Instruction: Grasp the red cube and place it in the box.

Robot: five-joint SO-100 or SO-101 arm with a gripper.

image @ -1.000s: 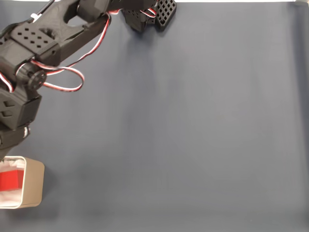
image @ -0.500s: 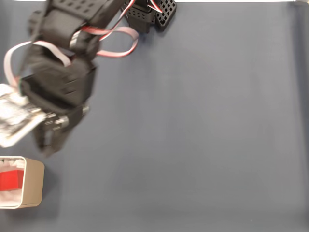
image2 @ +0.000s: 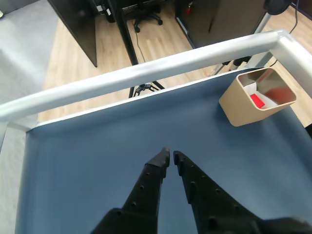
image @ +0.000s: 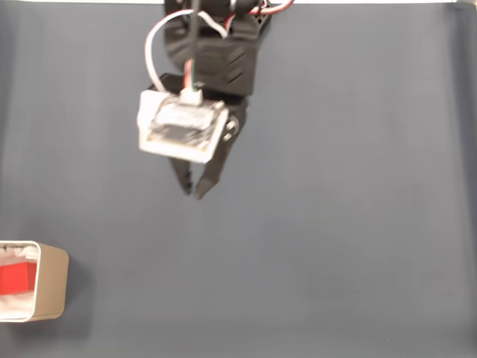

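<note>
Now that the end effector (image: pixel 194 186) has swung away, tips nearly together and empty, the red cube (image: pixel 16 279) sits inside the box (image: pixel 51 287) at the counter (image: pixel 335 224) edge, so the job looks done.

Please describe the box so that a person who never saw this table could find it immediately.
Start from the dark blue mat that covers the table and follow it to its lower left edge in the fixed view. There stands the box, small, tan outside with rounded corners and white inside. The red cube lies in it, and the gripper is far off.
</note>
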